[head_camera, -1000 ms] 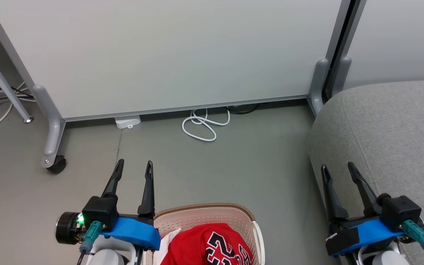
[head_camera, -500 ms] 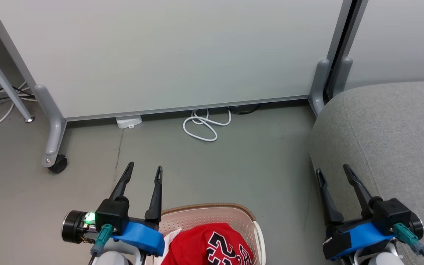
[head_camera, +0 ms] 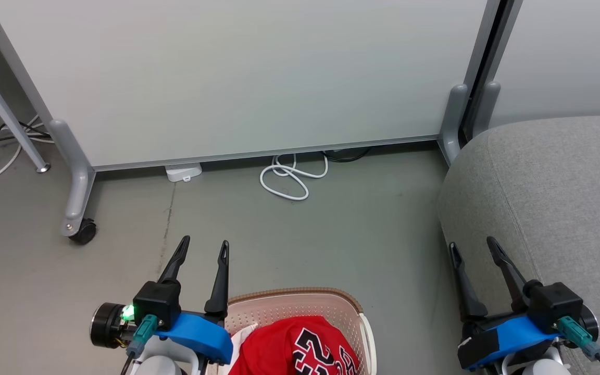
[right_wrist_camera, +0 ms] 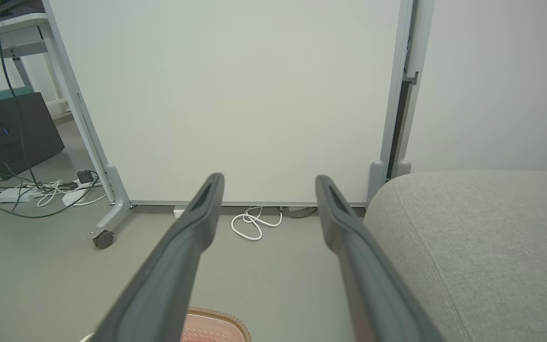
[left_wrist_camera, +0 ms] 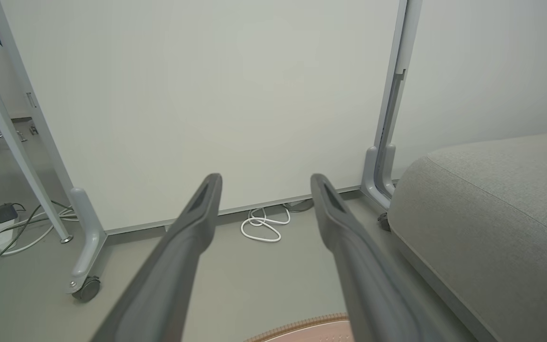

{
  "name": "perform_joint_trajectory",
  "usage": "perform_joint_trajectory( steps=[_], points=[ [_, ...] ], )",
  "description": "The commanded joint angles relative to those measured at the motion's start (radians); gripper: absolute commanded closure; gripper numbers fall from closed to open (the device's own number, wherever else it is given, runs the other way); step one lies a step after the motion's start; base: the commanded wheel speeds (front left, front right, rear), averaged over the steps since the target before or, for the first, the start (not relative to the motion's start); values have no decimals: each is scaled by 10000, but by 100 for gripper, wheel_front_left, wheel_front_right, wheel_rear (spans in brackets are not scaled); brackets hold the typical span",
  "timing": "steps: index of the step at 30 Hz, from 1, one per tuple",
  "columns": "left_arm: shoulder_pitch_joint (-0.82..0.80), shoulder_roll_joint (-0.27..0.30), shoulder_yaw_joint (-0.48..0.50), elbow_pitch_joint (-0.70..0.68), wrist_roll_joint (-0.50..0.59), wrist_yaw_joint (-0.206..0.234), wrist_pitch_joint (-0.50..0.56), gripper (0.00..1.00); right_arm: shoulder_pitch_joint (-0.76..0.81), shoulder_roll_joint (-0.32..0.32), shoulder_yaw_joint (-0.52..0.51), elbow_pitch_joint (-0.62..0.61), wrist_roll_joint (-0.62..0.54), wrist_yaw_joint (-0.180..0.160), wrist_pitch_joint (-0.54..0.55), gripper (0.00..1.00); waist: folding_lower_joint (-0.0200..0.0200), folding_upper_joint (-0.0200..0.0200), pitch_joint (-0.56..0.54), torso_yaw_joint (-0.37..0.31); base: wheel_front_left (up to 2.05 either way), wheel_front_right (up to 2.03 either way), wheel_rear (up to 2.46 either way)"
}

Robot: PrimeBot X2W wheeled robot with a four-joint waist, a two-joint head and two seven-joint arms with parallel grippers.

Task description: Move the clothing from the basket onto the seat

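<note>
Red clothing (head_camera: 300, 346) with black-and-white numbers lies heaped in the cream basket (head_camera: 295, 301) at the bottom middle of the head view. The basket's brown rim (left_wrist_camera: 302, 327) peeks in at the bottom of the left wrist view, and the basket (right_wrist_camera: 214, 325) also shows low in the right wrist view. The grey seat (head_camera: 555, 198) fills the right side, also seen as the seat (left_wrist_camera: 492, 213) and the seat (right_wrist_camera: 482, 247). My left gripper (head_camera: 203, 244) is open and empty above the basket's left rim. My right gripper (head_camera: 472, 244) is open and empty at the seat's left edge.
A white partition panel (head_camera: 237, 78) on castor feet (head_camera: 82, 232) stands ahead. A coiled white cable (head_camera: 289, 179) and a white adapter (head_camera: 183, 172) lie on the grey floor at its base. More cables (right_wrist_camera: 41, 192) and a dark box (right_wrist_camera: 12, 128) sit far left.
My left gripper has shifted right and toward me, closer to the basket's rim. My right gripper has drawn back slightly toward me. Both stay open.
</note>
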Motion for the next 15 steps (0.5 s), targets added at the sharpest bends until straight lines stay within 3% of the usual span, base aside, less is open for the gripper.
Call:
perform_joint_trajectory(
  steps=[1,15],
  points=[
    [-145,1,30,100,-50,13,-28,0,-91,-48,-37,50,80,22,-31,0,0,0,-2,1,0,0,0],
    [-297,-15,-44,365,-97,149,-28,0,-151,-47,-31,136,170,22,-31,0,0,0,32,10,0,0,0]
  ],
)
